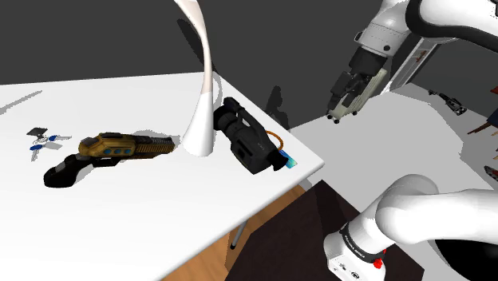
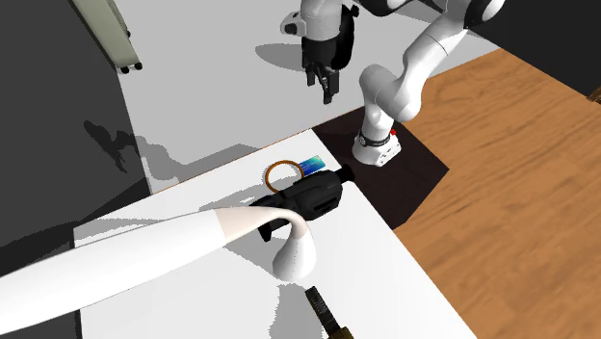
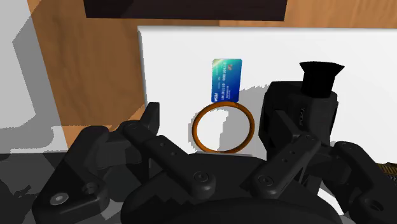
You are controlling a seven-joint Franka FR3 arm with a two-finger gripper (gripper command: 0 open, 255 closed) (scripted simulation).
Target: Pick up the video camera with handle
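Floor (image 2: pixel 510 135): wood boards are running under the dark stand (image 2: pixel 424 173), beside the corner of the white tabletop (image 1: pixel 160 215).
Pincer (image 2: pixel 320 85): it is hanging in the air off that tabletop corner with its fingers standing wide apart and nothing between them. It is pointing down and is well apart from every object.
Card (image 3: pixel 226 79): a blue-green card is lying nearest the tabletop edge, with one end touching or overlapping the ring.
Ring (image 3: pixel 195 129): an orange ring is lying flat just beside the video camera, roughly in line with the gap between the fingers in the wrist view.
Video camera (image 1: pixel 249 142): the black body is resting on the tabletop near the corner, untouched. In the wrist view it is sitting off to one side of the open fingers, not between them.
Progress: by my reading nothing is grasped yet and the approach is only beginning. Lining up over the camera, descending, closing and lifting are all waiting to be done.
White stem (image 1: pixel 199 136): a curved white shape with a flared foot is standing just beside the camera, likely crowding that side of it.
Blaster (image 1: pixel 112 149): a gold-and-black toy gun is lying farther along.
Keys (image 1: pixel 44 140): a small bunch is lying farthest off.
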